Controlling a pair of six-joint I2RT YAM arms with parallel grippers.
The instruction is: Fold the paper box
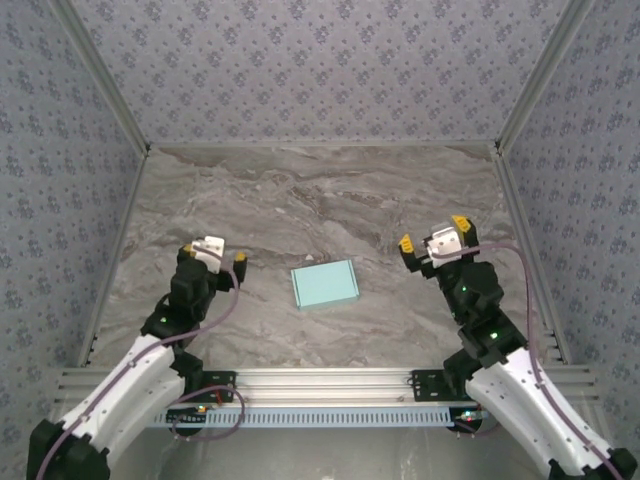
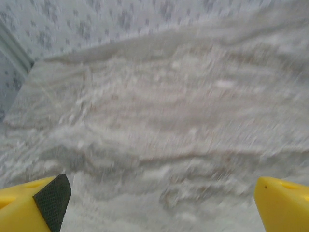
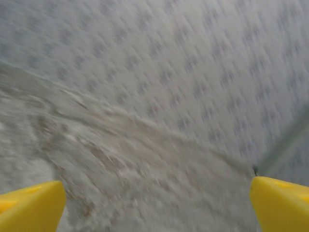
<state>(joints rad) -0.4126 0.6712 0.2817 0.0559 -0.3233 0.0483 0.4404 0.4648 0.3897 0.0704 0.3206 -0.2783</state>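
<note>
The paper box [image 1: 325, 285], a pale aqua flat rectangle, lies on the marble table between the two arms. My left gripper [image 1: 214, 258] hangs to its left, open and apart from it, yellow fingers spread. My right gripper [image 1: 434, 237] is raised to the box's right, also open and holding nothing. In the left wrist view the yellow fingertips [image 2: 34, 203] stand far apart over bare marble. The right wrist view shows its yellow fingertips [image 3: 29, 205] wide apart, looking at the table's far edge and the wall.
Patterned walls [image 1: 320, 70] close in the table on three sides. An aluminium rail [image 1: 320, 385] runs along the near edge by the arm bases. Bare marble [image 1: 320, 200] stretches behind the box.
</note>
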